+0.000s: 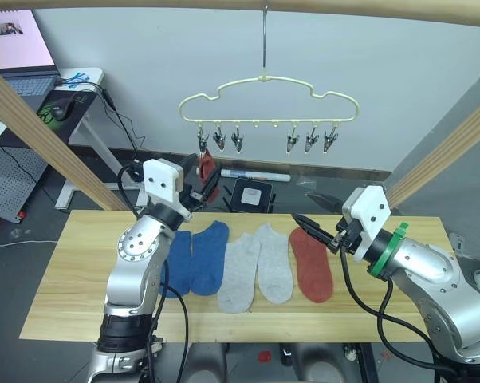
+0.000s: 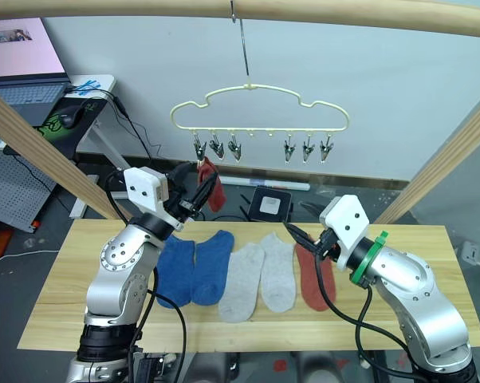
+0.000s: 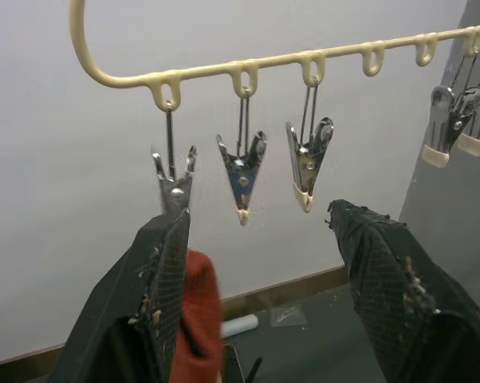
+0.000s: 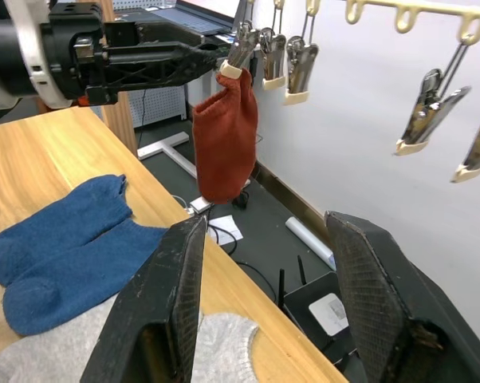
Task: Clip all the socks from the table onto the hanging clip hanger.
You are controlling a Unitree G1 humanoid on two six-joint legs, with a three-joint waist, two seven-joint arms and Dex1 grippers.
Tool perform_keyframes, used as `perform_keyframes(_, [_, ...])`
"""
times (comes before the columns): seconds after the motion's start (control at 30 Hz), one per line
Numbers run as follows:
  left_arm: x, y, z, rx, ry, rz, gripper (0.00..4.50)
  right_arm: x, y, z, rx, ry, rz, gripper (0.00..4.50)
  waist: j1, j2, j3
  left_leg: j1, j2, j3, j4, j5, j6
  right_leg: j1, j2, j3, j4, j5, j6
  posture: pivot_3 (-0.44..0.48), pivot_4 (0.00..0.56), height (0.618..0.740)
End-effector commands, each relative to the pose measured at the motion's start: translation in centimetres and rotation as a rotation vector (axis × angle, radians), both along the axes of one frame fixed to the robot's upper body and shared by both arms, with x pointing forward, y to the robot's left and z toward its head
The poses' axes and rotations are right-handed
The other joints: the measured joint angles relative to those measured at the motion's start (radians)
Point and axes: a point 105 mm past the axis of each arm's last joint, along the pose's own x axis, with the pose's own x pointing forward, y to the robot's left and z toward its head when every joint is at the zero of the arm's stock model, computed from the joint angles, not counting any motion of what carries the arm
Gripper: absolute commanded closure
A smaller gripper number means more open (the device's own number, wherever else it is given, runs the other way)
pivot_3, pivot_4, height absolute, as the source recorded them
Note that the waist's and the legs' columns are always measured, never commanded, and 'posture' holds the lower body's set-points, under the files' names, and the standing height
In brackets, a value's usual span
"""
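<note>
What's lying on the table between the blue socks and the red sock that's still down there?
The two light grey socks, side by side, fill that stretch between the blue socks and the flat rust-red sock, seen from the head camera.

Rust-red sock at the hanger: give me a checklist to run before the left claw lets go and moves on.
1. Rust-red sock hangs from the end clip of the clip hanger: ok.
2. Clip's bite on the sock is firm: cannot tell.
3. Left claw is open, its fingers beside the sock: ok.
4. Five other clips are free: ok.
5. Five socks on the table, two blue socks, two grey socks, one red sock, not clipped: not ok.
6. Right claw is open above the red sock, holding nothing: ok.
</note>
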Motion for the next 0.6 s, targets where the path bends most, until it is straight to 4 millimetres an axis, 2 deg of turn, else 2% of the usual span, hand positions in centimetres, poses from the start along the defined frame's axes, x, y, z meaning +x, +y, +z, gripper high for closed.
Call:
perform_keyframes(0.03, [0.2,-0.3,0.8,-0.013,-0.037,-0.002,1.50,-0.8,-0.6,1.5,0.026,-0.057,-0.016,2.02,-0.001,0.000,0.000,0.000,0.000,0.000,0.000,0.000,0.000,0.000,0.000,0.000,0.000,0.000,0.000,-0.106,0.231,0.740])
perform_keyframes(0.4, [1.0,-2.0,1.3,-0.025,-0.058,-0.037,1.50,-1.2,-0.9,1.8,0.039,-0.077,-0.009,2.02,-0.018,0.000,-0.009,0.000,0.000,0.001,0.002,0.000,0.000,0.001,0.000,0.000,0.001,0.001,0.000,-0.134,0.202,0.740])
perform_keyframes(0.6, [1.7,-1.7,1.5,-0.047,-0.068,0.019,1.50,-0.8,-0.7,1.8,0.028,-0.082,-0.005,2.02,-0.021,0.000,-0.019,0.000,0.000,0.001,0.006,0.000,0.000,0.001,0.001,0.000,0.003,0.001,0.000,-0.132,0.184,0.740])
